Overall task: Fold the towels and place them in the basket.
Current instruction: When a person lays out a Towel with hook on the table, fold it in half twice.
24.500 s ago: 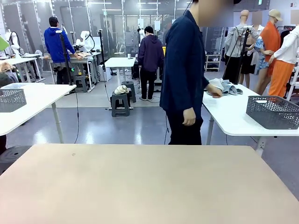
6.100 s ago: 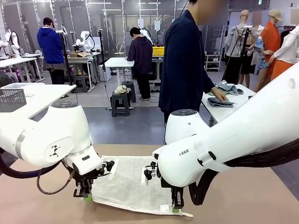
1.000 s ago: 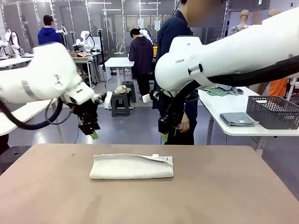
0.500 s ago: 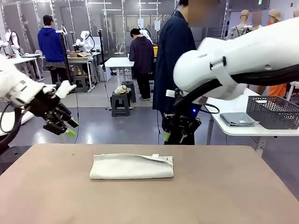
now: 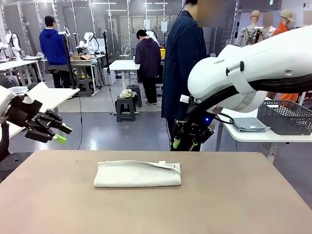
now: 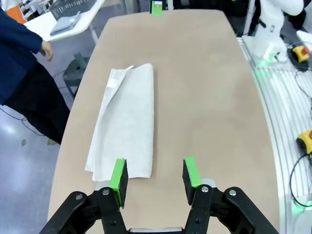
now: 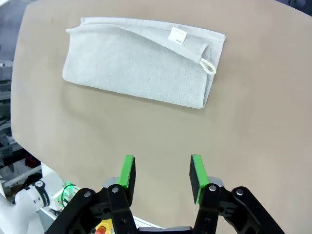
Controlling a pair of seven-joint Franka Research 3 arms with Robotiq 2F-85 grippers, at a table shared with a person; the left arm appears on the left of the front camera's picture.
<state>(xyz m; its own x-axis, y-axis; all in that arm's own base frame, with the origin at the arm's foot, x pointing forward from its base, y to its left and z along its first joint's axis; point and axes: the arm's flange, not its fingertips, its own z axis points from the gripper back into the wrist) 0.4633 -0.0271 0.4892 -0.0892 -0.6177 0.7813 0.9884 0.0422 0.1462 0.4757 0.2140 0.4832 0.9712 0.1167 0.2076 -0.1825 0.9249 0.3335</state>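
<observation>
Towel [image 5: 137, 174], cream-white and folded into a long narrow strip, lies flat on the tan table [image 5: 243, 204], a little left of centre and towards the far edge. In the front view its long axis runs left to right, parallel to the far edge. The white label [image 5: 162, 163] and the corner loop [image 7: 208, 67] sit at its right end, where the upper layer's edge runs slantwise. In the left wrist view the towel [image 6: 126, 126] runs lengthwise away from the camera. In the right wrist view it [image 7: 141, 61] lies crosswise.

The left gripper [image 5: 62, 134] hangs in the air off the table's far left corner, well apart from the towel. Its jaws are partly apart, with nothing between the green pads [image 6: 119, 176]. The right gripper [image 5: 178, 143] hangs above the far edge, just beyond the towel's right end. Its jaws also stand partly apart and hold nothing [image 7: 162, 178].

A person [image 5: 183, 73] in dark blue stands at the far side. On the white side table to the right, a folded grey towel [image 5: 248, 124] lies just beside the dark basket [image 5: 285, 117].
</observation>
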